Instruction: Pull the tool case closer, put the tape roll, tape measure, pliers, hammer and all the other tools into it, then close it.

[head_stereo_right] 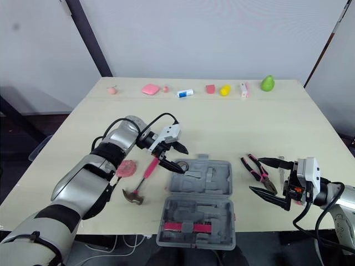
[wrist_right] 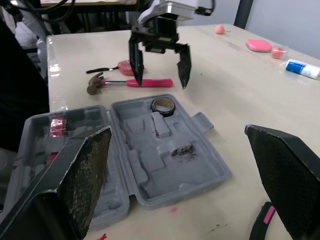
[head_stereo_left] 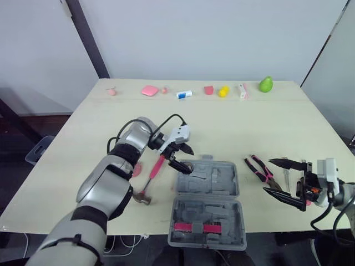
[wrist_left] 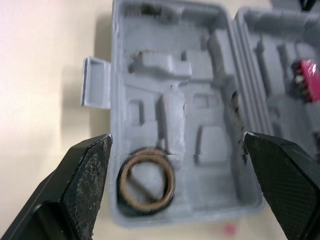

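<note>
The grey tool case lies open at the table's front centre, its other half toward me holding a pink-handled piece. The tape roll lies in the case's far left corner pocket. My left gripper hovers open just above it, touching nothing. Left of the case lie the pink-handled hammer and the pink tape measure. The pink-handled pliers lie right of the case. My right gripper stands wide open beside the pliers, holding nothing.
A thin tool lies right of the pliers, near my right gripper. Along the far table edge sits a row of small items: a pink block, a blue-white tube, a yellow piece, a green fruit.
</note>
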`<state>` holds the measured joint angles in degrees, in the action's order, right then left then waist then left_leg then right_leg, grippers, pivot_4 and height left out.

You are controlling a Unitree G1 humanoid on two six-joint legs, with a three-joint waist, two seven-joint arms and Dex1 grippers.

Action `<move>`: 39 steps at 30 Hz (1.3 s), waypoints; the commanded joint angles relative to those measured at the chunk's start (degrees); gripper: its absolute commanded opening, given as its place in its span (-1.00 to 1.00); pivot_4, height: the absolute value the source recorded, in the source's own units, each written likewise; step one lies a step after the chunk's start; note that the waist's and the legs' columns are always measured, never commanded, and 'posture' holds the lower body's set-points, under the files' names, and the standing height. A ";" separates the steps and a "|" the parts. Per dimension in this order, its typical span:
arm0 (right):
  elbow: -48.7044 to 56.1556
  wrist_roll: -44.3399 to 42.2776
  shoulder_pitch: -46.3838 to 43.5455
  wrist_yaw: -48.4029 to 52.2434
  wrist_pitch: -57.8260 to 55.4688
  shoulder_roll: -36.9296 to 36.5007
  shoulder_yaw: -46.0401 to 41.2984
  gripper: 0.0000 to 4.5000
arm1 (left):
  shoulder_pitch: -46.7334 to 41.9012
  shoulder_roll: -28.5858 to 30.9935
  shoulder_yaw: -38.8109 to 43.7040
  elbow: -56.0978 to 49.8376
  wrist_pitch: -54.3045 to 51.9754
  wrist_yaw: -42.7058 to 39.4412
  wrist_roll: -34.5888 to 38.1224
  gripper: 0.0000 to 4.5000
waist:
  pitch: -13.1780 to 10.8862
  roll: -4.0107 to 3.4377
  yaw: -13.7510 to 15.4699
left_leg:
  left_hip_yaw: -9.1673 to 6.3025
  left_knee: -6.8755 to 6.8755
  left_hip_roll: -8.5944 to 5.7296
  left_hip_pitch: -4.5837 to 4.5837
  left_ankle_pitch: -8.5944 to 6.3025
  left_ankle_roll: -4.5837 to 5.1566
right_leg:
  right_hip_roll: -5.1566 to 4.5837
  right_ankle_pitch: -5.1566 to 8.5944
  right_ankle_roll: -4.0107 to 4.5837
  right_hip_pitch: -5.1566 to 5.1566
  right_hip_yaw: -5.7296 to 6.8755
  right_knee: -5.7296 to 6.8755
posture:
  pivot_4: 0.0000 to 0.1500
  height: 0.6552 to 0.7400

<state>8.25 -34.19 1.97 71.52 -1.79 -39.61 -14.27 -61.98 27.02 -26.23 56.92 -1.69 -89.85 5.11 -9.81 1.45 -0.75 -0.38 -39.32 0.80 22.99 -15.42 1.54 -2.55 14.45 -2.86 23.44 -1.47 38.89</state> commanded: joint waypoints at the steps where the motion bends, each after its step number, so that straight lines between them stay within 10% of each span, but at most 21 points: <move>1: 1.61 -0.71 0.43 -0.93 1.17 0.45 -1.73 1.00 | 2.31 0.99 7.00 -1.32 1.81 -1.73 3.41 0.65 | 0.00 0.00 0.00 | 0.00 0.00 0.00 0.00 0.00 0.00 | 0.00 0.00 0.00 0.00 0.00 0.00 | 1.00 1.00; 6: 2.55 -0.47 1.47 -2.50 2.02 1.54 -2.01 1.00 | 7.04 0.92 14.65 -0.71 5.32 2.79 5.62 -0.27 | 0.00 0.00 0.08 | 0.00 0.00 0.00 0.00 0.00 0.00 | -0.01 0.00 0.00 0.00 0.01 -0.01 | 1.00 1.00; 39: 2.53 1.54 2.26 -5.26 5.52 3.71 -1.11 1.00 | 10.17 -6.71 16.92 14.42 20.74 13.76 -8.26 -0.27 | 0.02 -0.02 0.10 | 0.00 0.00 -0.05 -0.04 0.00 0.00 | -0.04 -0.02 -0.02 -0.04 0.02 0.00 | 1.00 1.00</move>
<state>9.16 -31.99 3.82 66.38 2.75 -35.78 -14.25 -51.88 20.31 -8.77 70.49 18.51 -75.99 -1.67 -9.79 1.43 -0.65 -0.38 -39.32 0.75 22.94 -15.42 1.53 -2.58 14.44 -2.88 23.39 -1.45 38.89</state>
